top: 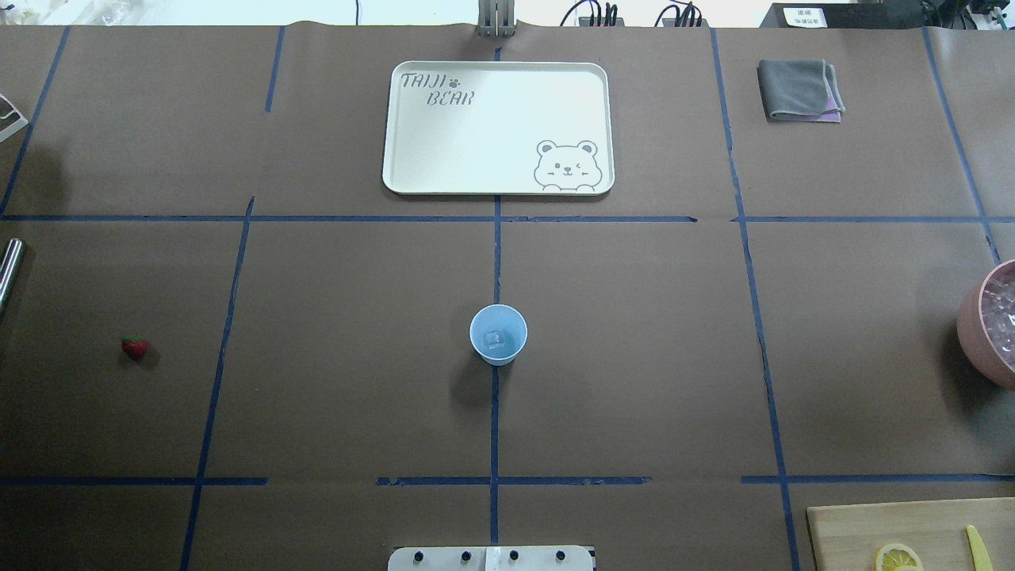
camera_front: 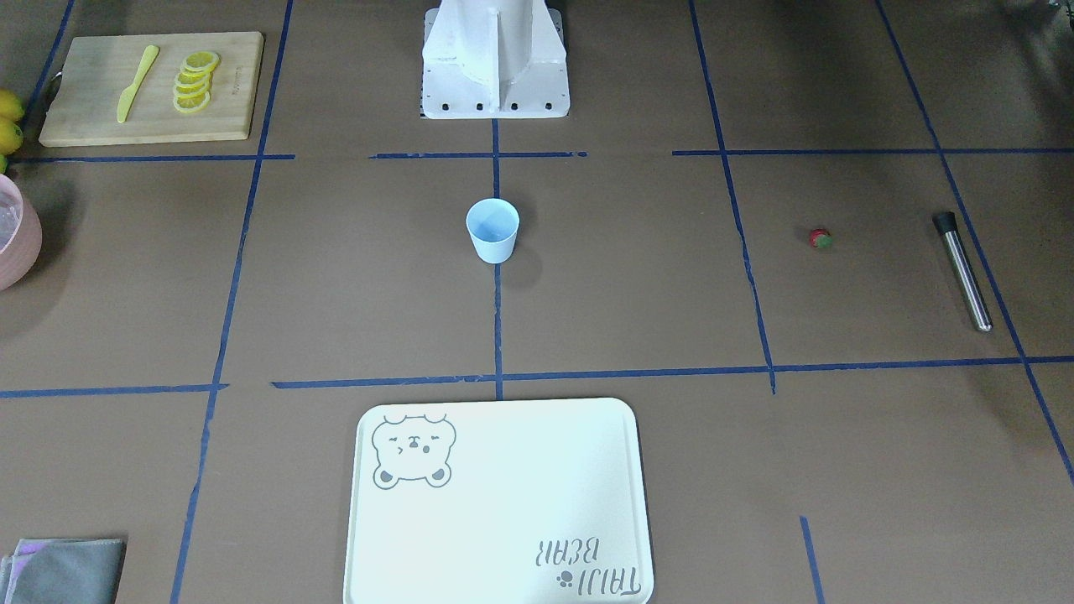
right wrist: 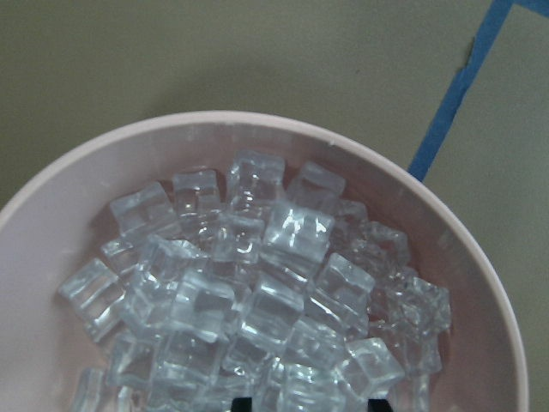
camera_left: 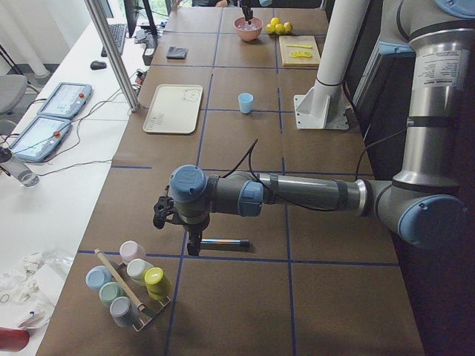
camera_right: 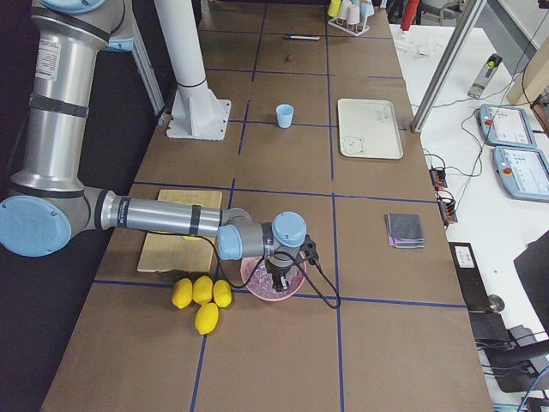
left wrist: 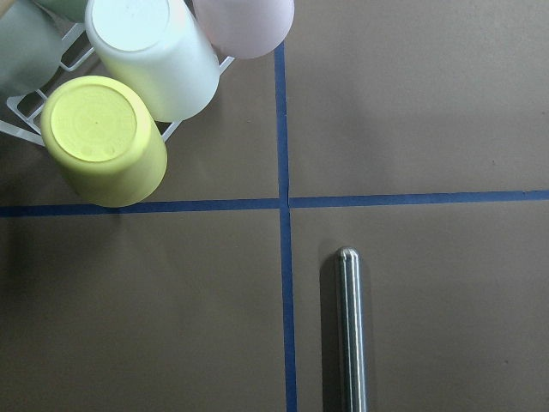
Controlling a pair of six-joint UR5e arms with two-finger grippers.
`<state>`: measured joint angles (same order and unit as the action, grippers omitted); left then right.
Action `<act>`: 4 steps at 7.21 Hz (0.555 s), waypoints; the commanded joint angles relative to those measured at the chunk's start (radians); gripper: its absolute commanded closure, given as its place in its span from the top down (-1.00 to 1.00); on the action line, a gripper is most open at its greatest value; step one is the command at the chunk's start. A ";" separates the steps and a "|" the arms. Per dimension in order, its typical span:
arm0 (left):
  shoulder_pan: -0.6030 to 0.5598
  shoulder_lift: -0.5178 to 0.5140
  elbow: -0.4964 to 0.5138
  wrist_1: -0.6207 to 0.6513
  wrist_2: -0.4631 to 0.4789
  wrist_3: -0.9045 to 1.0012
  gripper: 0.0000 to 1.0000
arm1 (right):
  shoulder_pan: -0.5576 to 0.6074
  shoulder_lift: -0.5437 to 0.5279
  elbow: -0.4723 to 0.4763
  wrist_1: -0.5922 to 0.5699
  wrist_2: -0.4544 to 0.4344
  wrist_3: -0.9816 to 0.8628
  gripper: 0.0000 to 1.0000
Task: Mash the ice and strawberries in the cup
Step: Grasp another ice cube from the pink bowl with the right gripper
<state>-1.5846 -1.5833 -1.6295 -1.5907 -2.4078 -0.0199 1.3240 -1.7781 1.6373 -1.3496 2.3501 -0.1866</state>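
The light-blue cup (top: 498, 335) stands upright mid-table, also in the front view as the cup (camera_front: 492, 231). One ice (top: 496, 339) cube lies inside it. The strawberry (top: 135, 346) lies alone on the table far to the robot's left. My left gripper (camera_left: 194, 247) hangs over a steel muddler (left wrist: 350, 335); I cannot tell whether it is open or shut. My right gripper (right wrist: 310, 405) hovers over the pink bowl (right wrist: 257, 120) heaped with ice cubes. Its dark fingertips (right wrist: 244, 403) stand apart at the frame's bottom edge, holding nothing.
A white bear tray (top: 492, 135) lies beyond the cup, a grey cloth (top: 797, 89) at the far right. A cutting board (camera_front: 84, 109) carries lemon slices and a yellow knife. A rack of upturned cups (left wrist: 129, 129) stands by the muddler. Lemons (camera_right: 202, 296) lie beside the bowl.
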 commanded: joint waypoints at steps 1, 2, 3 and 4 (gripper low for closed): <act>0.000 0.000 -0.001 0.000 -0.001 0.000 1.00 | 0.000 0.000 -0.001 0.001 0.000 -0.001 0.08; 0.000 0.000 -0.001 0.000 0.001 0.000 1.00 | 0.000 0.002 -0.001 0.001 0.000 -0.001 0.08; 0.000 -0.001 -0.001 0.000 0.000 0.000 1.00 | -0.002 0.003 -0.005 0.001 0.000 -0.001 0.07; 0.000 0.000 -0.001 0.000 -0.001 0.000 1.00 | -0.002 0.003 -0.005 0.001 0.000 0.001 0.06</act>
<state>-1.5846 -1.5836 -1.6305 -1.5907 -2.4080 -0.0200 1.3229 -1.7756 1.6337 -1.3484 2.3501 -0.1869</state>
